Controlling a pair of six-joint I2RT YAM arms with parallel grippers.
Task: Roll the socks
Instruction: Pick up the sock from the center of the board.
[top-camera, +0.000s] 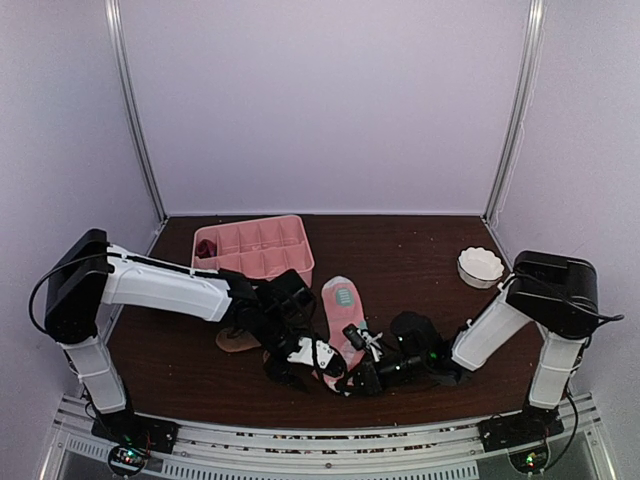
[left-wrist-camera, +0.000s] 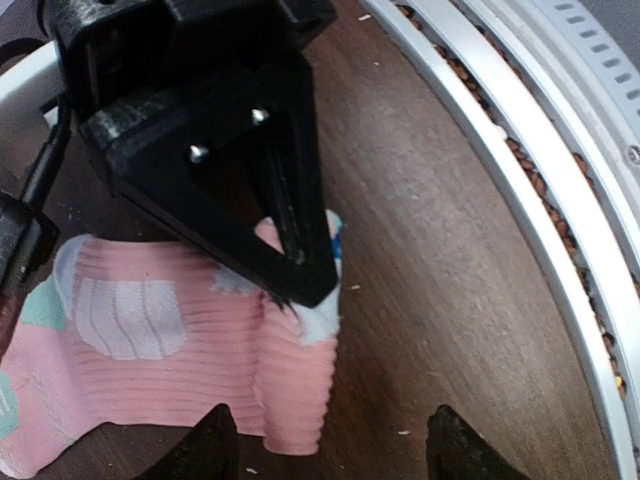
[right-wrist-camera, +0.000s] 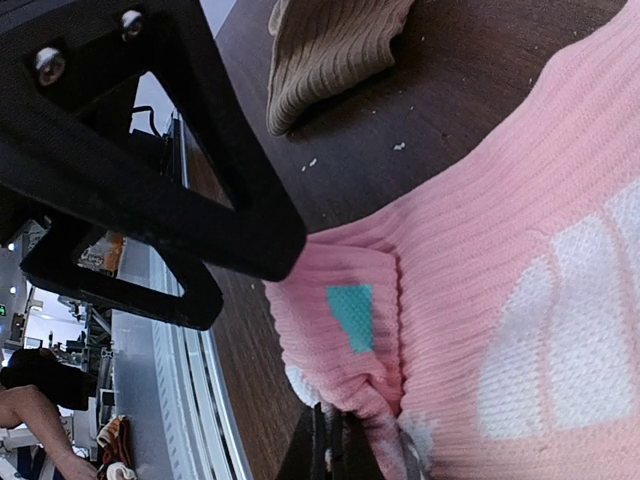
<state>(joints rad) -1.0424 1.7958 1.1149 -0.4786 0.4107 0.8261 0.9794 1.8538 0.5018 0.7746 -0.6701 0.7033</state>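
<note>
Work centres on the soft pink sock (top-camera: 341, 300) of ribbed knit with white and mint-green patches. It lies on the dark brown wooden table (top-camera: 420, 250) between the two arms, running from mid-table toward the near edge. The right gripper (right-wrist-camera: 345, 452) is clamped tight on the sock's near end, where the fabric bunches and doubles over itself. The left wrist view shows that black claw pinching a white-patched corner. The left gripper (left-wrist-camera: 335, 448) hangs just over the same end with its fingers spread, and it grips nothing. A tan-beige ribbed sock (right-wrist-camera: 330, 50) lies close by on the left, partly under the left arm, flat and not rolled.

By my reading, this is the very start of the roll on the pink sock. A first fold sits at the near end and most of the length is flat. The next move seems to call for the left claw to close on or press the doubled edge beside the right one. Both could then turn it over evenly toward the far end. The two claws are very near each other, so care is needed, and the knit could slip and unfold.
</note>
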